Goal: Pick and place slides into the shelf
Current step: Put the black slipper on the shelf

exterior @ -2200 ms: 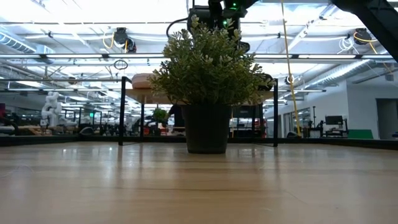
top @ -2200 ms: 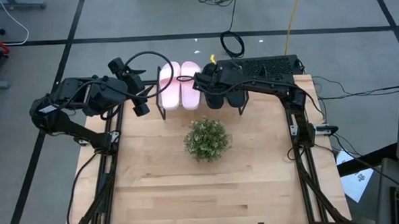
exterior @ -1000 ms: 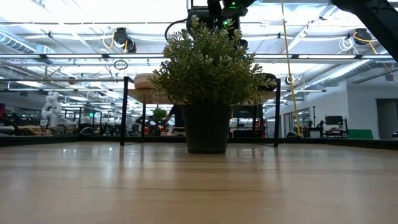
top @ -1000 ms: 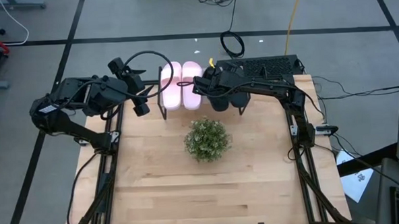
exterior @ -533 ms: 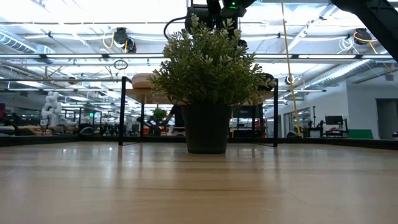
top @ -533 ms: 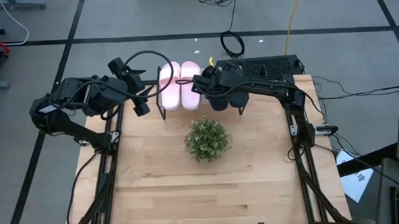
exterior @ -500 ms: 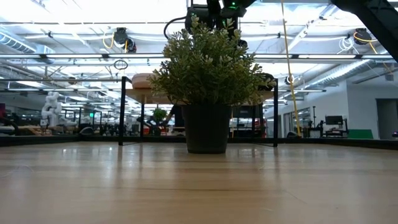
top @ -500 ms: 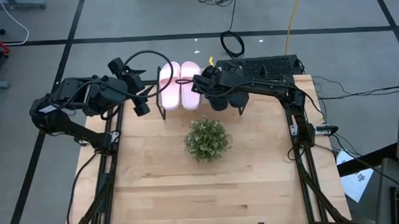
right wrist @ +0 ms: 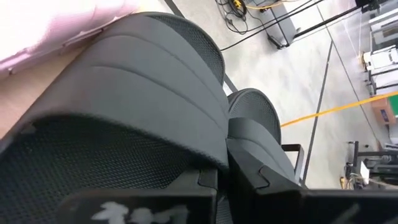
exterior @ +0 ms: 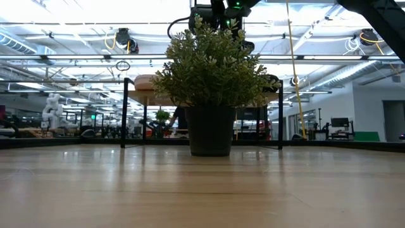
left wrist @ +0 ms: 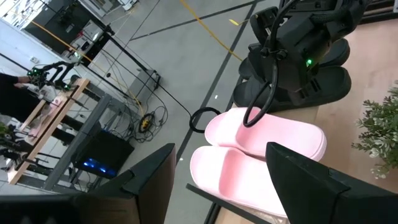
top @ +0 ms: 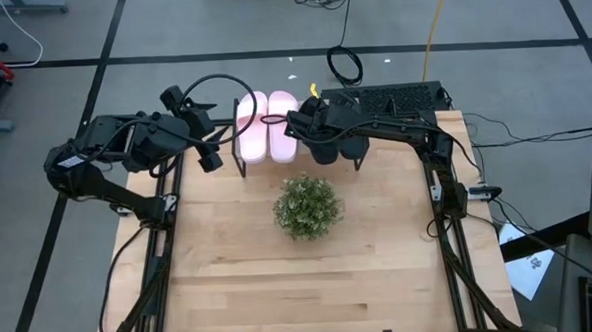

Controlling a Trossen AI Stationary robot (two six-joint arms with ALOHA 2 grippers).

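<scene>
potted plant mid-table; cable coil on floor.

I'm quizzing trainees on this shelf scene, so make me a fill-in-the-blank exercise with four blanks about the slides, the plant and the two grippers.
1. The pink slides lie side by side on top of the ____.
2. The right gripper is over the ____ slides, with its fingers shut.
3. The left gripper, beside the shelf, has its fingers ____.
4. The potted plant stands on the ____, in front of the shelf.

Missing words: shelf; black; open; table
</scene>
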